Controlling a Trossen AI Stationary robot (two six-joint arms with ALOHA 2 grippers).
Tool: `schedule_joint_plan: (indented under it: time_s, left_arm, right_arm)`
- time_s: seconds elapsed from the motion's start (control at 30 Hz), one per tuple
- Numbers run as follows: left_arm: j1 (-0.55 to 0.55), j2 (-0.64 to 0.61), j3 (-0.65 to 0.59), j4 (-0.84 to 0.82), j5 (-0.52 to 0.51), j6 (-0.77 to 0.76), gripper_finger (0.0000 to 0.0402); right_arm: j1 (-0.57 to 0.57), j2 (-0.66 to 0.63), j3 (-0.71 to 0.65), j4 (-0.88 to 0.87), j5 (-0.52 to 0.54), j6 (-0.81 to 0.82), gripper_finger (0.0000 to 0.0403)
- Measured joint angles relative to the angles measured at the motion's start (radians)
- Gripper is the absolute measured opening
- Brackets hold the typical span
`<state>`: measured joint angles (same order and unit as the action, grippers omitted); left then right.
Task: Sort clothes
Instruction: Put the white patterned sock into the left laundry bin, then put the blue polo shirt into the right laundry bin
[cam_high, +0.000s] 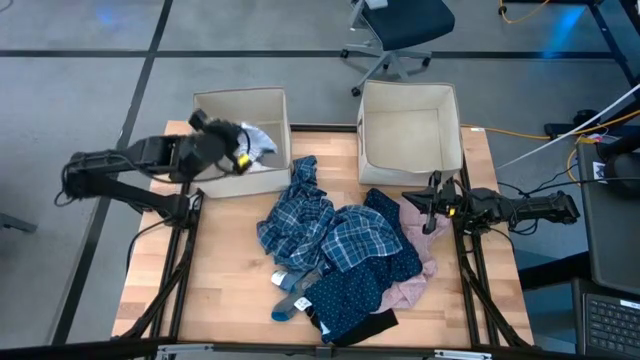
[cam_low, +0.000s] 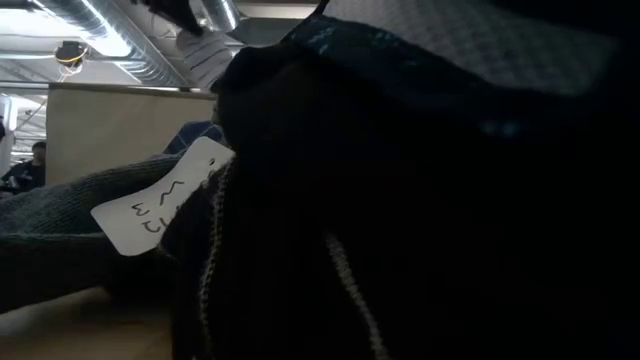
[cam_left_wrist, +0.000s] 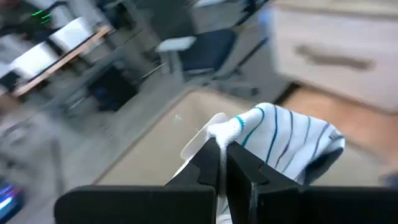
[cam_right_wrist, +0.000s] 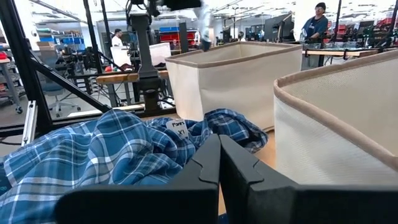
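A heap of clothes lies on the wooden table: blue-and-white plaid shirts (cam_high: 330, 225), navy dotted fabric (cam_high: 350, 290), a pale pink garment (cam_high: 415, 275), a black piece (cam_high: 365, 328) and small socks (cam_high: 290, 295). My left gripper (cam_high: 238, 152) is over the left beige box (cam_high: 240, 105) and is shut on a white sock with teal stripes (cam_left_wrist: 286, 140). My right gripper (cam_high: 432, 212) is shut and empty, level, over the heap's right edge in front of the right beige box (cam_high: 410, 130). Its wrist view looks across the plaid shirt (cam_right_wrist: 93, 155). My left gripper pinches an edge of the white striped sock (cam_left_wrist: 221, 132) between its two fingertips. The rest of the sock bulges out past the fingers, lifted clear above the inside of the left box (cam_left_wrist: 168, 149).
The two beige boxes stand side by side at the table's far edge. An office chair (cam_high: 400, 30) stands on the floor behind them. In the low view a dark garment with a white label (cam_low: 165, 195) fills most of the picture. People show far off in the room (cam_right_wrist: 314, 22).
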<state>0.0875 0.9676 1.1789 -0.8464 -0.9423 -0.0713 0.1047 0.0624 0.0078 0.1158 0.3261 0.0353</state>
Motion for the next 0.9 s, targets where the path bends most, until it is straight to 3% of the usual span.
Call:
schedule_joint_plan:
  time_s: [0.2, 0.4, 0.73, 0.9]
  left_arm:
    - [0.168, 0.008, -0.051, 0.022, 0.003, 0.023, 0.0005]
    - [0.249, 0.008, -0.081, 0.045, 0.055, 0.0, 0.0015]
    - [0.276, 0.007, -0.066, 0.026, 0.204, -0.059, 0.0124]
    - [0.264, 0.003, -0.026, -0.001, 0.231, -0.063, 0.0165]
  right_arm:
    - [0.0, 0.0, 0.0, -0.004, 0.03, -0.029, 0.0005]
    - [0.0, 0.0, 0.0, -0.015, 0.007, 0.004, 0.0005]
    - [0.0, 0.0, 0.0, -0.013, -0.031, 0.011, 0.0009]
    - [0.0, 0.0, 0.0, -0.012, -0.015, 0.012, 0.0046]
